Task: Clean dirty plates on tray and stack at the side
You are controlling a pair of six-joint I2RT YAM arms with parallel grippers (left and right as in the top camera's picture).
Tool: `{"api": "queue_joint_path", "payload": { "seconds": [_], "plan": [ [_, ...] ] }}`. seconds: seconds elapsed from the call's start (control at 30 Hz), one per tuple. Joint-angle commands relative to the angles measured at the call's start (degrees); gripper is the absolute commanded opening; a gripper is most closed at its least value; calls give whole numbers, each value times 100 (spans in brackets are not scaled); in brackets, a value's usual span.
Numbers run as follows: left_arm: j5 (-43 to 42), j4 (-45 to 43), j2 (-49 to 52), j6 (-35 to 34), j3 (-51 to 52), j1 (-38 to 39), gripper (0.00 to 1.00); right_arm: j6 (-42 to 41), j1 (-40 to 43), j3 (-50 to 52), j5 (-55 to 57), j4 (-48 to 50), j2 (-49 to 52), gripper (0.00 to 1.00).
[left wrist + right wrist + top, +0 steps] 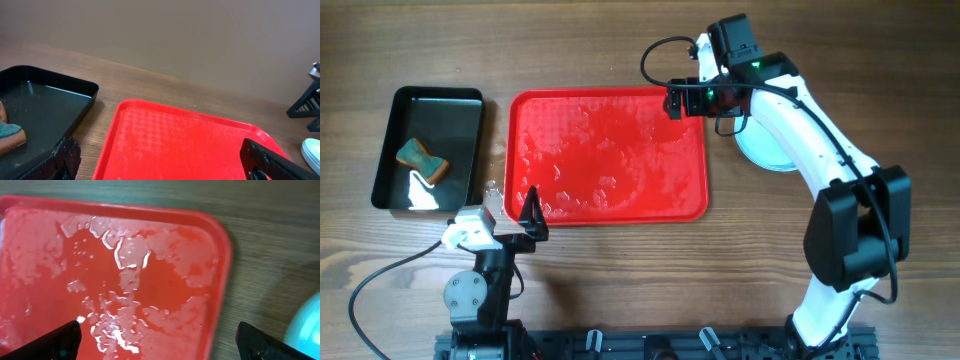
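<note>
The red tray point(610, 155) lies in the middle of the table, wet and with no plates on it; it also shows in the left wrist view point(180, 145) and the right wrist view point(125, 280). Pale-blue plates point(765, 150) lie right of the tray, mostly hidden under my right arm; an edge shows in the right wrist view point(307, 325) and in the left wrist view point(312, 152). My right gripper point(682, 102) is open and empty over the tray's far right corner point(157, 342). My left gripper point(532, 215) is open and empty at the tray's near left corner point(160, 162).
A black tray point(428, 148) with water stands left of the red tray and holds a teal and orange sponge point(423, 160), also seen in the left wrist view point(10, 136). Water drops lie on the wood between the two trays.
</note>
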State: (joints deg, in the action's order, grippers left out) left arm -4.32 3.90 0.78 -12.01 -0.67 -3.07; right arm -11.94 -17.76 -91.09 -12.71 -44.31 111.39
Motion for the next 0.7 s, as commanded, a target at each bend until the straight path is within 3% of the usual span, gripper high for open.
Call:
{"api": "queue_joint_path", "payload": {
  "seconds": [0.0, 0.13, 0.33, 0.5, 0.67],
  "plan": [
    [57, 26, -61, 133, 33, -31, 100, -2, -39, 11, 988, -33, -914, 100],
    [57, 26, -61, 133, 33, -31, 100, 798, -35, 363, 1596, 590, -2393, 100],
    [57, 26, -61, 133, 33, -31, 100, 603, 59, 3847, 1410, 3226, -5226, 100],
    [57, 26, -61, 133, 33, -31, 100, 531, 824, 5770, 723, 4155, -7206, 100],
    [57, 26, -61, 133, 33, -31, 100, 529, 1113, 7250, 728, 4336, -9488, 100]
  ]
}}
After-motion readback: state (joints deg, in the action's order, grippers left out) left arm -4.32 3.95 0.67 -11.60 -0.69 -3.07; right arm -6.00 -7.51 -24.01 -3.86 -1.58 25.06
